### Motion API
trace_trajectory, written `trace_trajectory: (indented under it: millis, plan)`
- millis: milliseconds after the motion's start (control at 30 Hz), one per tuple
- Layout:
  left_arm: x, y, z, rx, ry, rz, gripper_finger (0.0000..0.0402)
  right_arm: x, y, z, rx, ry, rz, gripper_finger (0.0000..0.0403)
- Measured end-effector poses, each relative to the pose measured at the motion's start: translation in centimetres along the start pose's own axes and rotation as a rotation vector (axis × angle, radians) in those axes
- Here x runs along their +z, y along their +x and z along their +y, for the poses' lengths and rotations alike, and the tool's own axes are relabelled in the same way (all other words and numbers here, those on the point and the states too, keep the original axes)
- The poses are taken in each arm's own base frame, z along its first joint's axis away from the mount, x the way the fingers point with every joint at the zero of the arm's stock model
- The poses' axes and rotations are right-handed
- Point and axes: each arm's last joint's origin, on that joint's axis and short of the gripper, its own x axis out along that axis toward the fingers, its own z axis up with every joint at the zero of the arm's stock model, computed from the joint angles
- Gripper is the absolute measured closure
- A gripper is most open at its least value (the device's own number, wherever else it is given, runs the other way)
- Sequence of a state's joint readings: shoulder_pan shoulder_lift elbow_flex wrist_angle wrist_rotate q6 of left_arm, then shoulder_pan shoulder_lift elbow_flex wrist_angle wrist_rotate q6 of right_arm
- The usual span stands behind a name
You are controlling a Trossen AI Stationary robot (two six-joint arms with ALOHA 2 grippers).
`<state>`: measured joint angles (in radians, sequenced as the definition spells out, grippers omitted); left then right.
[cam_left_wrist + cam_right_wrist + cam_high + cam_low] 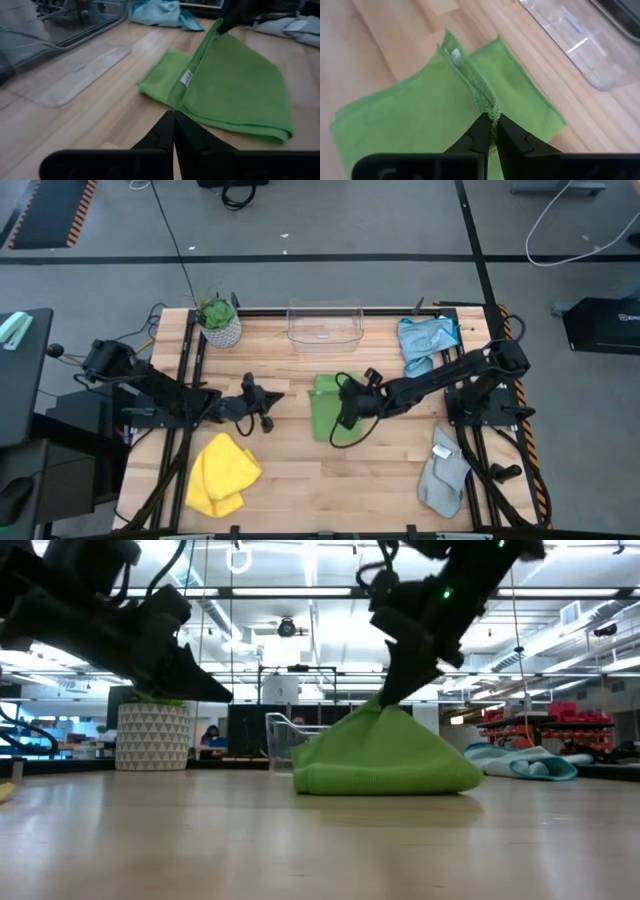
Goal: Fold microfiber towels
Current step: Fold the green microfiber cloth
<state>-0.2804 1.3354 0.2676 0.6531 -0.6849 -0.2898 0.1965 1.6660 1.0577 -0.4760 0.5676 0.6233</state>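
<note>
1. Right end effector [490, 131] clamps my green towel's [327, 412] fold, lifting it into a peak at desk [300, 480] centre.
2. My left end effector [173, 131] hangs with fingers together, holding nothing, just beside that towel.
3. Yellow towel [222, 473] lies crumpled on my left front side.
4. Blue towel [425, 340] sits at the right rear, beside the bin [324, 326].
5. Grey towel [443, 472] lies at the right front.
</note>
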Motion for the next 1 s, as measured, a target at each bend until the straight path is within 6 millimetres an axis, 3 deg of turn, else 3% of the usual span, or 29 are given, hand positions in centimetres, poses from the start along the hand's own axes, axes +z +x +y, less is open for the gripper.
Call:
trace_trajectory:
  millis: [433,767,1000]
  plan:
    - [-0.6,-0.2,-0.1,-0.003,0.028,0.042,0.0386,0.7,0.7,-3.0,-0.049,0.123,-0.02,0.0368]
    - [-0.6,-0.2,-0.1,-0.004,0.027,0.042,0.0384,1.2,1.4,-4.2,-0.081,0.157,-0.011,0.0368]
    - [-0.6,-0.2,-0.1,-0.005,0.027,0.041,0.0395,-0.1,2.2,-5.0,-0.102,0.187,0.033,0.0359]
